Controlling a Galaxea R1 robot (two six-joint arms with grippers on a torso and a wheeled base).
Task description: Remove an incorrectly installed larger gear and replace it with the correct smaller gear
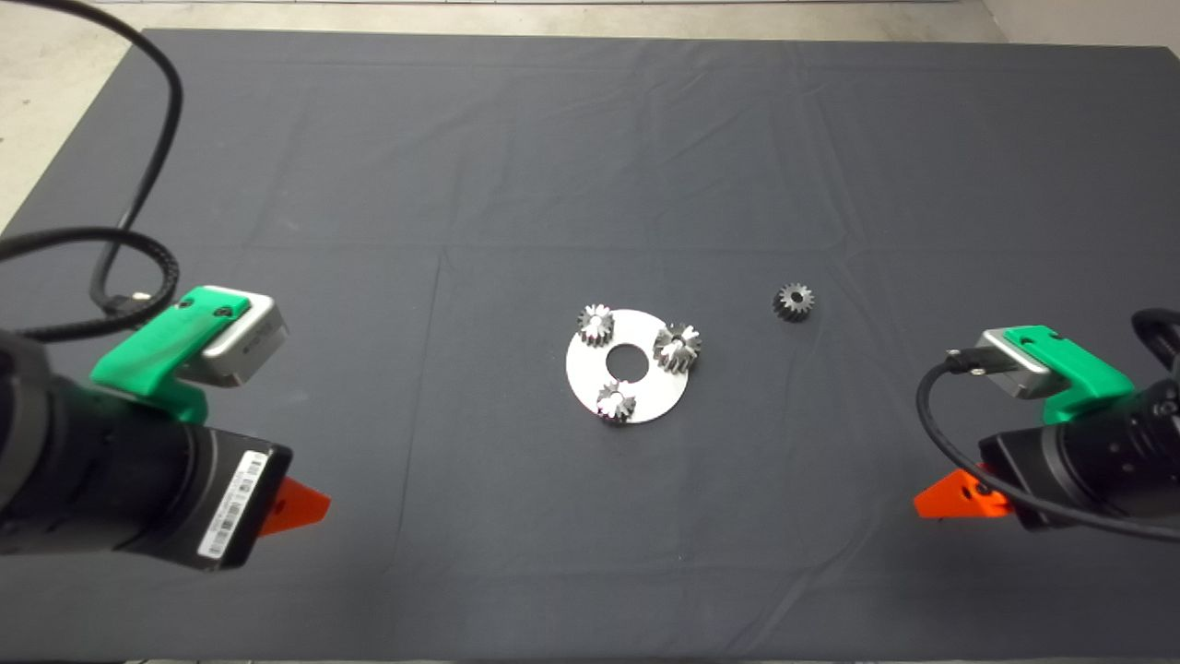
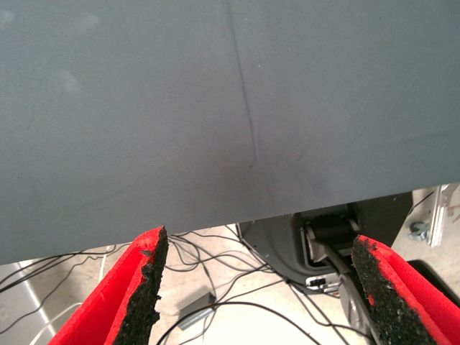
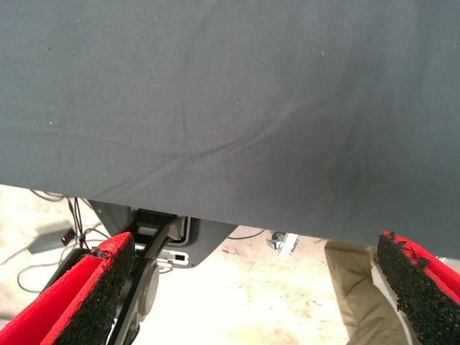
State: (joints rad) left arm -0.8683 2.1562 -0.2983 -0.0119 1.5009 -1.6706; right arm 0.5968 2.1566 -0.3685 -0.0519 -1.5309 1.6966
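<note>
A round silver plate (image 1: 645,392) lies mid-mat in the head view and carries three gears. The larger gear (image 1: 678,348), wider with flared teeth, sits on its right side. Two small gears sit on it at the upper left (image 1: 596,325) and at the front (image 1: 615,402). The smaller gear (image 1: 794,302) lies loose on the mat, to the right of the plate. My left gripper (image 1: 295,505) waits at the lower left, open and empty. My right gripper (image 1: 954,495) waits at the lower right, open and empty. Both are far from the gears.
The dark mat (image 1: 590,148) covers the table. Black cables (image 1: 138,212) loop over its left side. The wrist views show the mat's front edge, floor cables (image 2: 215,287) and the robot's base (image 3: 165,244). A tan trouser leg (image 3: 356,302) shows beyond the edge.
</note>
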